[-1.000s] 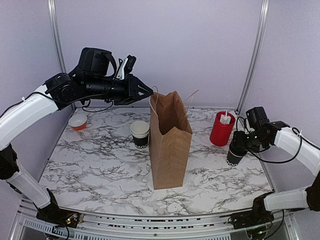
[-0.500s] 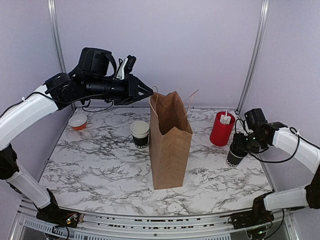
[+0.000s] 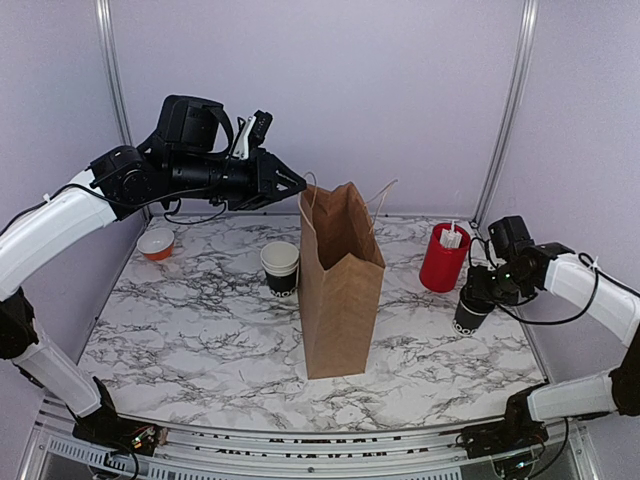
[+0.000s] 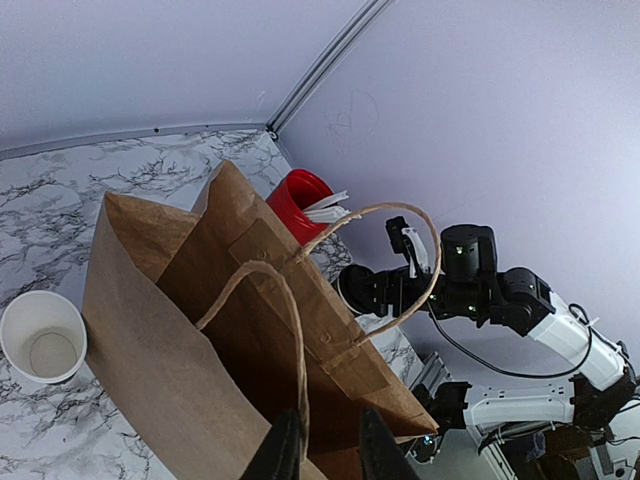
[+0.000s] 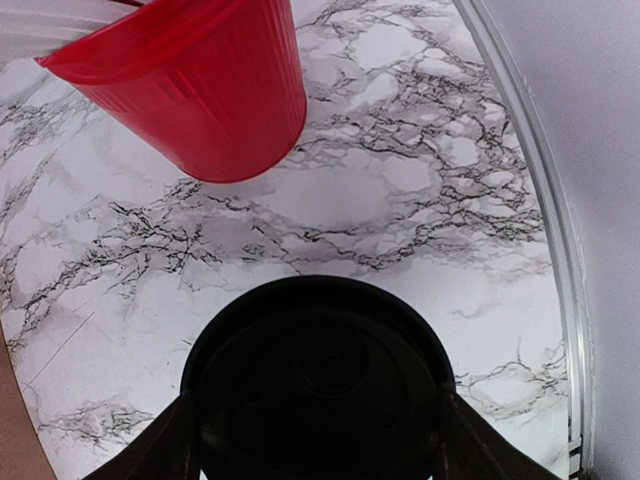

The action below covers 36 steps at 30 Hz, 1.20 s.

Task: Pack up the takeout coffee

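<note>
Coffee (image 3: 468,322) stands lidded on the table (image 3: 200,340) at its right side, near the red cylinder (image 3: 441,262) and well apart from the bag (image 3: 340,285). Right gripper (image 3: 475,300) sits over it, jaws straddling the lid, close against its rim; whether they clamp it cannot be told. Left gripper (image 3: 297,183) is at the bag's mouth with a handle (image 4: 290,300) between narrowly parted jaws; a firm pinch cannot be confirmed. Bag upright, mouth open.

Assessment: early stage. Cup not lifted, nothing packed. Outstanding: secure the grip, lift, carry across, lower into bag.
</note>
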{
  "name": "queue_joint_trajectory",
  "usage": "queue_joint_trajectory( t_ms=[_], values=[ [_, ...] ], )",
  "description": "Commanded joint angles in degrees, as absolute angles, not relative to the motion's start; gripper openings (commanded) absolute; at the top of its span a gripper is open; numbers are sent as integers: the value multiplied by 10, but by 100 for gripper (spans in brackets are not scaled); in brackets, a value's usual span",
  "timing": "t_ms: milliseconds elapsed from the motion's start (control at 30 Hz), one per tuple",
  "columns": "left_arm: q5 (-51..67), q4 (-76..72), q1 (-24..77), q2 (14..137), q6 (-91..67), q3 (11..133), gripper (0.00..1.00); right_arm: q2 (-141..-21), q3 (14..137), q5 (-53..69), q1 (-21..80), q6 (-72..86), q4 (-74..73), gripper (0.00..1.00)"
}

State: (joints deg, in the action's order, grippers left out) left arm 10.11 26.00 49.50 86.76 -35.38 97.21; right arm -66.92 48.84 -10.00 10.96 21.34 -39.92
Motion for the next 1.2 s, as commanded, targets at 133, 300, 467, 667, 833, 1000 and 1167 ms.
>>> queue_joint_trajectory(
  t_ms=[133,300,467,667,833,1000,1167],
  values=[
    [109,250,492,855,-348,965,23,-650,556,-98,104,199,-456,63],
    [107,250,492,857,-348,965,23,-626,594,-77,105,196,-488,62],
    [106,250,492,859,-346,967,23,-599,639,-25,108,202,-510,61],
    [106,250,492,862,-346,968,23,-589,711,10,137,213,-534,61],
    [104,250,492,864,-345,969,23,-589,771,46,169,224,-529,60],
    [107,249,492,867,-346,970,22,-600,826,88,182,229,-508,59],
    [108,248,492,870,-347,972,16,-623,885,104,184,225,-491,58]
  ],
)
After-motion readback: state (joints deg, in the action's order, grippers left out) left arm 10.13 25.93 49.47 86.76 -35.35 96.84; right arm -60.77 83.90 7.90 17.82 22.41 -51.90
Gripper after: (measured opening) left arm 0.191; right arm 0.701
